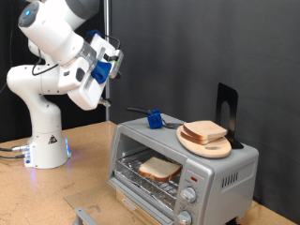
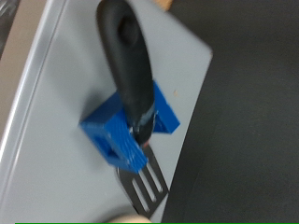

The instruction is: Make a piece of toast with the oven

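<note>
Toast (image 1: 160, 169) sits on the wire rack inside the oven (image 1: 220, 167), door open, well below the gripper (image 1: 114, 58). The jaws stand open. Wrist view shows a black-handled spatula (image 2: 131, 84) in a blue holder (image 2: 117, 140).

Silver-grey oven (image 1: 220, 169), pale piece of toast (image 1: 159, 169) with tan crust, black-handled spatula (image 2: 129, 75) in blue holder (image 2: 126, 135), tan wooden plate (image 1: 208, 145), white arm (image 1: 56, 56), brown desk (image 1: 56, 192).
</note>
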